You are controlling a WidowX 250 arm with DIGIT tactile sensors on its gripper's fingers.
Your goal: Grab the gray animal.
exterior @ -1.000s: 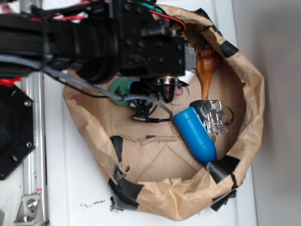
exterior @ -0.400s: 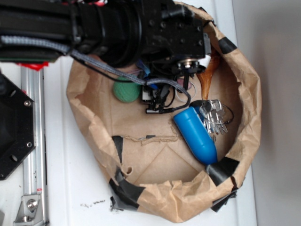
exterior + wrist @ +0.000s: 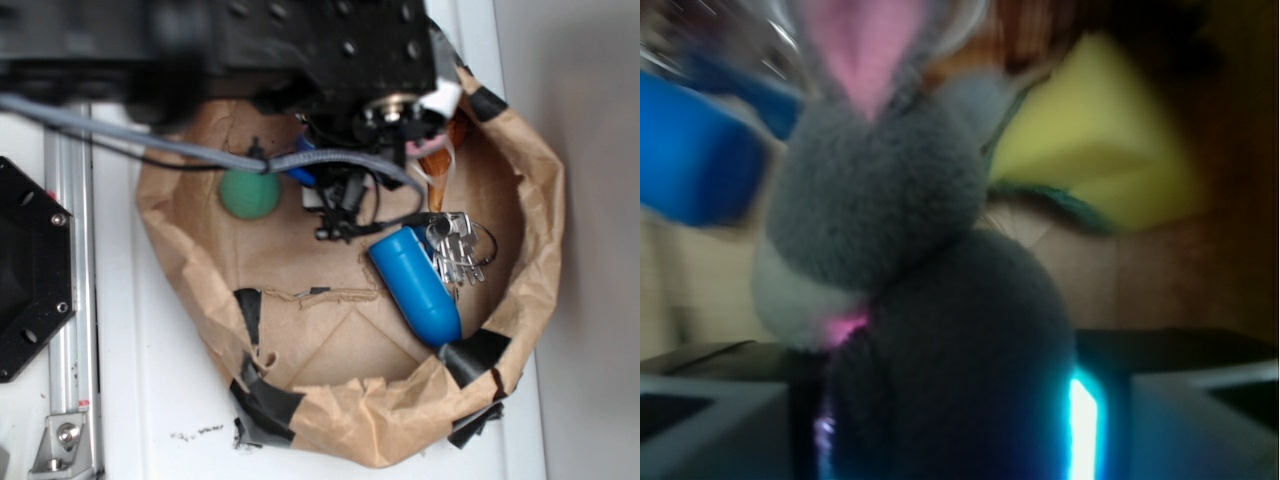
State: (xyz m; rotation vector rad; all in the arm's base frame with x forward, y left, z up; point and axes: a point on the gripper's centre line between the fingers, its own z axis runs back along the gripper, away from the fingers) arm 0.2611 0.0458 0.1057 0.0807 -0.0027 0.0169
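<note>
One gray animal (image 3: 910, 290) fills my wrist view, its fuzzy body wedged between my fingers (image 3: 1200, 420), which are clamped on it; a pink ear points up. Behind it lie a blue object (image 3: 695, 150) and a yellow sponge (image 3: 1090, 140). From outside, my gripper (image 3: 405, 115) hangs over the far side of the paper bag (image 3: 530, 240), near the green ball (image 3: 250, 192). No readable writing anywhere.

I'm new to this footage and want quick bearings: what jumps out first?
In the wrist view, the gray animal, fuzzy with a pink ear, fills the frame between the tool's fingers. From outside, the black arm covers the top of a taped brown paper bag holding a green ball at left and a blue object at right.
</note>
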